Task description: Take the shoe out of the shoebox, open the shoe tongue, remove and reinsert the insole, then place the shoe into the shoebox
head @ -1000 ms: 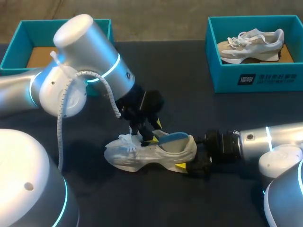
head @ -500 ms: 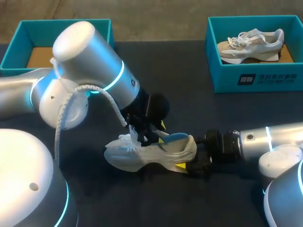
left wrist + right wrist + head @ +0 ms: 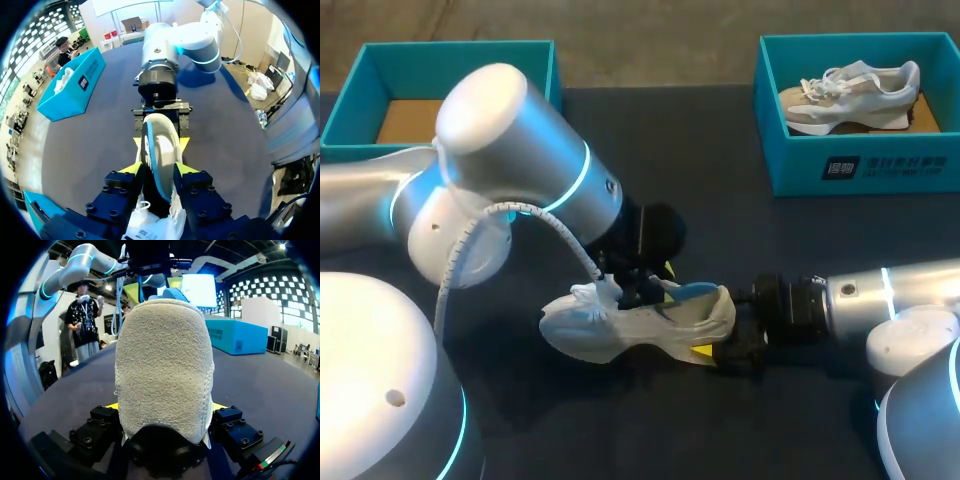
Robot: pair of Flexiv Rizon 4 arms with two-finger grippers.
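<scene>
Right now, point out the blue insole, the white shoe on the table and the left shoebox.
blue insole [image 3: 690,291]: head view, exposed top surface.
white shoe [image 3: 650,326]: head view, side of the midfoot.
left shoebox [image 3: 400,72]: head view, inner back wall.

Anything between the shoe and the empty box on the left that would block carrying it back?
No loose thing shows between the shoe and the empty shoebox. My left arm lies across that stretch, though, and hides part of the table beneath it.
</scene>
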